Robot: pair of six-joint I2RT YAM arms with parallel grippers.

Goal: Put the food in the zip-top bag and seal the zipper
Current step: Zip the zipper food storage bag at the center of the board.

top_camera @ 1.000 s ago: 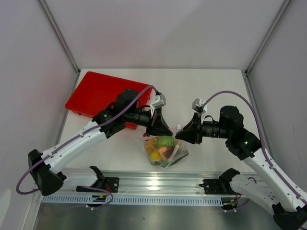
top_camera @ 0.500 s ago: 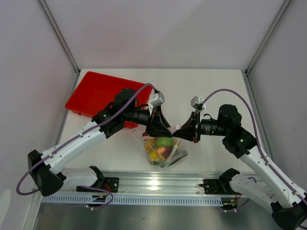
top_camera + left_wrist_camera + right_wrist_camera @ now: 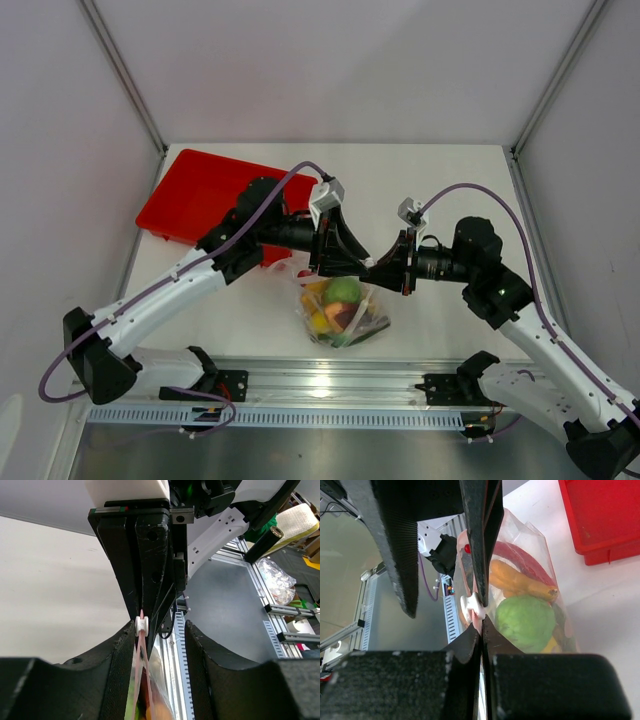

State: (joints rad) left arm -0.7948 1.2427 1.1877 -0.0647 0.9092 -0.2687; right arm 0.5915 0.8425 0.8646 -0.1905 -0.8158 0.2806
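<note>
The zip-top bag (image 3: 350,322) hangs between my grippers near the table's front edge, with the food inside: a green lime (image 3: 343,291), orange pieces and yellow fruit. My right gripper (image 3: 384,271) is shut on the pink zipper (image 3: 478,620), right next to its white slider (image 3: 472,605). The lime (image 3: 526,622) and an orange piece (image 3: 520,584) show through the plastic. My left gripper (image 3: 348,264) is open and straddles the zipper (image 3: 141,647). The slider (image 3: 142,625) sits against its left finger (image 3: 120,670). The two grippers almost touch.
The red tray (image 3: 205,190) lies at the back left, behind my left arm, and shows in the right wrist view (image 3: 600,515). The aluminium rail (image 3: 320,385) with the arm bases runs just in front of the bag.
My left gripper has risen a little. The right gripper has shifted slightly left. The gap between them has closed.
</note>
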